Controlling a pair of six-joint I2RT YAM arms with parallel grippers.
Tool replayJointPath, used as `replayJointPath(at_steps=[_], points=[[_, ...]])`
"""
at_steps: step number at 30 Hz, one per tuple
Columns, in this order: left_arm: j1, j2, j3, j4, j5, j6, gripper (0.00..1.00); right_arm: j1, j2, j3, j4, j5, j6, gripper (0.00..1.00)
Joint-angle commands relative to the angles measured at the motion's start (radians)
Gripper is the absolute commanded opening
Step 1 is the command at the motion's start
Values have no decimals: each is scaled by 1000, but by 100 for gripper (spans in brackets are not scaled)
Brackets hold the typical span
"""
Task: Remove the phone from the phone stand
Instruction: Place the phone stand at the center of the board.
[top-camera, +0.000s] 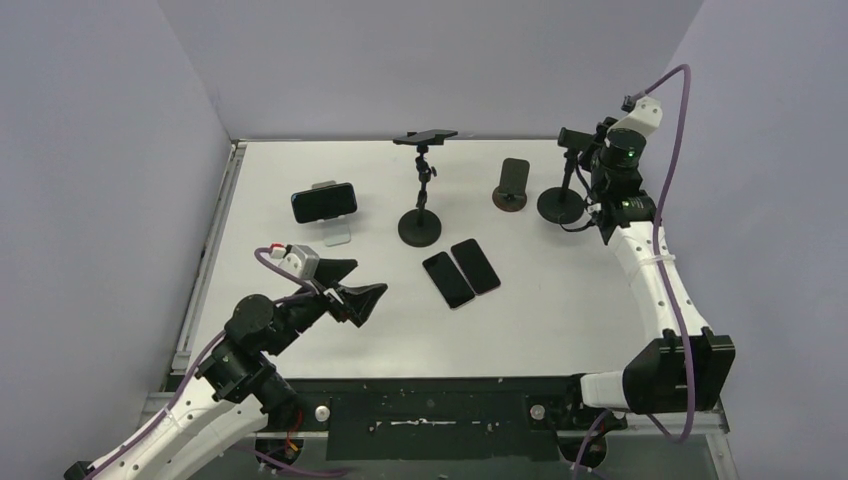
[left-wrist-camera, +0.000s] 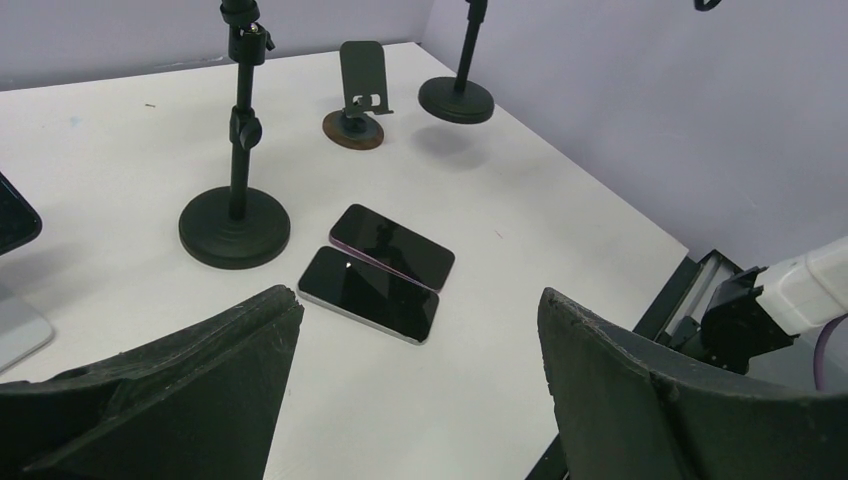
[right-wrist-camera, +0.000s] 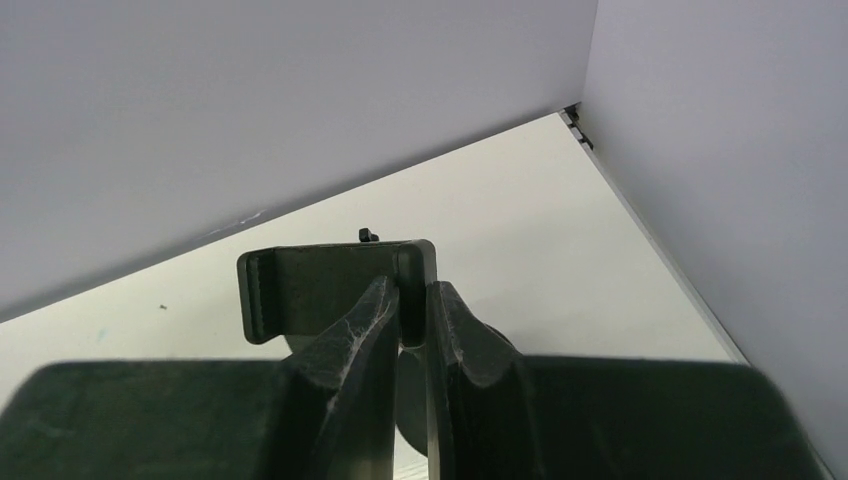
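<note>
The tall centre stand (top-camera: 421, 200) is taken as the landmark; a top phone (top-camera: 425, 136) is carried flat on its head, well above the white tabletop (top-camera: 560, 300).

To the left of the centre stand, a landscape phone (top-camera: 324, 203) is propped on a silver stand (top-camera: 340, 234). Just in front of the centre stand's round base, slightly to the right, two more phones are laid face up and side by side, touching along their long edges: a near flat phone (top-camera: 448, 279) and a far flat phone (top-camera: 475, 265).

To the right of the centre stand, a small stand (top-camera: 513, 185) with a brown round foot is set on the tabletop. Farther right a right-hand stand (top-camera: 560, 205) with a black round base is seen.

The right gripper (top-camera: 584, 150) is held at the top of that right-hand stand; its fingers (right-wrist-camera: 360, 330) are pinched together on one end of the stand's cradle (right-wrist-camera: 300, 290). No phone lies in that cradle.

The left gripper (top-camera: 368, 277) is poised above the tabletop in front of and to the left of the centre stand; its fingers (left-wrist-camera: 200, 390) are spread wide apart and are closed on no object; the flat phones are seen beyond them.
</note>
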Motion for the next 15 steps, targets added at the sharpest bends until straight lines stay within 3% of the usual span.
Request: replayJointPath(at_steps=[1, 15], points=[[7, -2, 4, 39, 17, -8, 86, -37, 15, -22, 321, -11, -13, 0], [14, 34, 7, 30, 5, 5, 86, -94, 234, 13, 510, -106, -52, 0]])
